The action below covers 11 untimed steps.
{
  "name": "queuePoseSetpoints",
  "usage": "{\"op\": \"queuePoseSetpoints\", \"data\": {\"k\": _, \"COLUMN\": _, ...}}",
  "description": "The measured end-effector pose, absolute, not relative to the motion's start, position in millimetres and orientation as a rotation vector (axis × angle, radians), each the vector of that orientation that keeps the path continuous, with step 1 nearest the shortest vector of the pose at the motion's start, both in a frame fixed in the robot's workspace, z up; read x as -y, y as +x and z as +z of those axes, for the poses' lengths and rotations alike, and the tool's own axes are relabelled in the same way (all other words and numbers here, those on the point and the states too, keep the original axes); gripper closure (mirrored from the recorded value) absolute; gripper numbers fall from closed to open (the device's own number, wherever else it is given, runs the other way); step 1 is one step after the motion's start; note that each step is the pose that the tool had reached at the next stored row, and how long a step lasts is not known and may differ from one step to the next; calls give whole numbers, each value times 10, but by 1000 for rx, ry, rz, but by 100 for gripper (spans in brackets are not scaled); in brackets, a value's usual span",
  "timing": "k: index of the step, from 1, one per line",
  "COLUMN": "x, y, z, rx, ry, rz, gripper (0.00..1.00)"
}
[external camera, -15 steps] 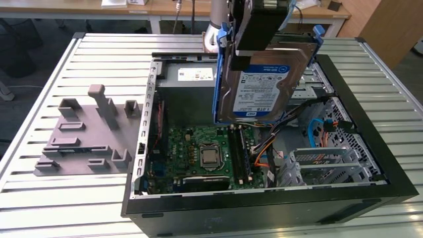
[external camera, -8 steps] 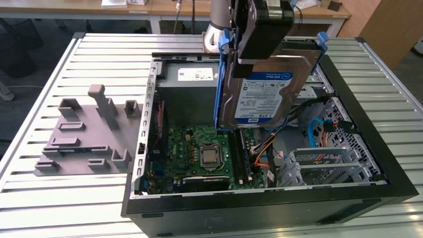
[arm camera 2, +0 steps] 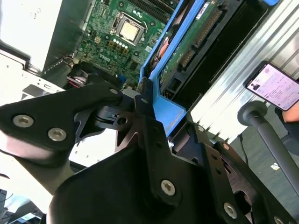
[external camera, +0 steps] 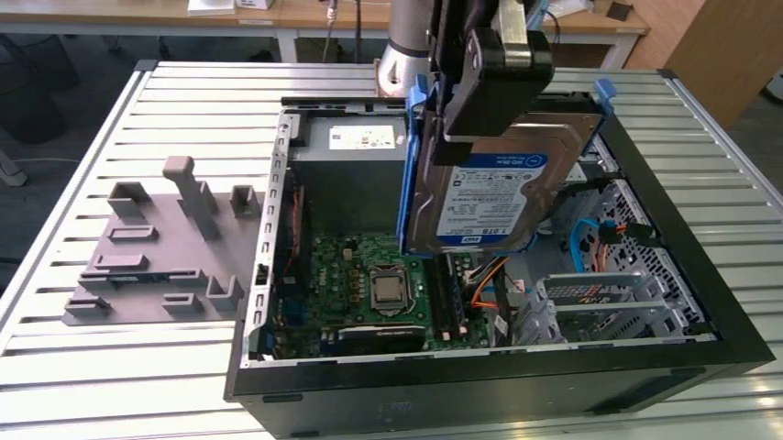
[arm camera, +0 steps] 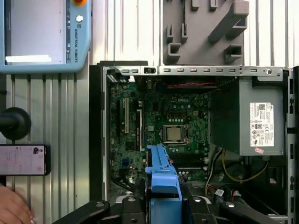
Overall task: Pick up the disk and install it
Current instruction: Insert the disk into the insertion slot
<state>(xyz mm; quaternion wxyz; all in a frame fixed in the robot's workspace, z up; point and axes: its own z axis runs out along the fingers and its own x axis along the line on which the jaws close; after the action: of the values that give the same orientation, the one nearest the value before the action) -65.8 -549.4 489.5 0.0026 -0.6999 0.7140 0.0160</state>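
The disk (external camera: 487, 194) is a silver hard drive with a white-and-blue label and blue side rails. It hangs nearly upright above the open computer case (external camera: 490, 385), over the motherboard (external camera: 380, 284). My gripper (external camera: 492, 96) is shut on its upper end, with black fingers (arm camera 2: 147, 116) clamped on the blue rail. The second wrist view shows the disk's green circuit-board underside (arm camera 2: 187, 53). In the first wrist view the disk's blue rail (arm camera: 162, 175) runs out from my gripper (arm camera: 163, 205) toward the motherboard (arm camera: 173, 126).
A grey metal box with a white sticker (external camera: 355, 137) sits at the case's far end. A silver perforated cage (external camera: 612, 298) lies at the exterior view's right inside the case. A grey fixture (external camera: 159, 247) rests on the slatted table. A phone (arm camera: 23, 159) and a hand (arm camera: 11, 207) are beside the case.
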Motion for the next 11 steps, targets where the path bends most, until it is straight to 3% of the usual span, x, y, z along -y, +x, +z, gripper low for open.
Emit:
{"op": "queuePoseSetpoints", "data": {"k": 4, "x": 5509, "y": -657, "z": 4885, "rx": -2212, "ry": -2171, "rz": 105, "gripper": 63}}
{"op": "queuePoseSetpoints", "data": {"k": 11, "x": 5659, "y": -652, "z": 4835, "rx": -2209, "ry": -2174, "rz": 106, "gripper": 63}}
